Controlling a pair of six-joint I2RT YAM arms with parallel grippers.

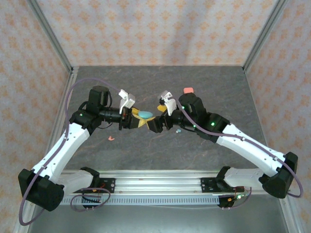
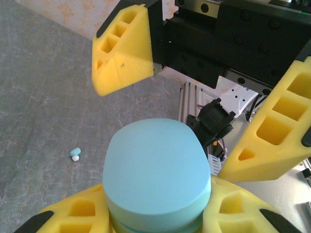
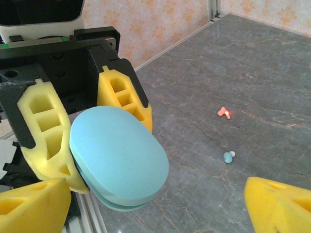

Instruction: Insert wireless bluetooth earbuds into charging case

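Three on desk [image 3: 262, 58]: teal earbud [image 3: 228, 156], pink earbud [image 3: 223, 112], pink case | left tool [image 2: 158, 211] clamps teal case [image 2: 155, 160] aloft | right tool [image 3: 155, 187] spread, likely to open it

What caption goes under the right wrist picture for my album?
The left arm's fingers hold the blue case; a pink earbud and a blue earbud lie on the table.

Tabletop [image 1: 155, 82]: grey, stone-veined, matte. Wall panels [image 1: 155, 29] on three sides: peach wallpaper with an orange floral repeat. Bare aluminium at both far corners: left post [image 1: 53, 36], right post [image 1: 265, 34]. Slotted aluminium rail [image 1: 160, 177] runs along the table's near edge.
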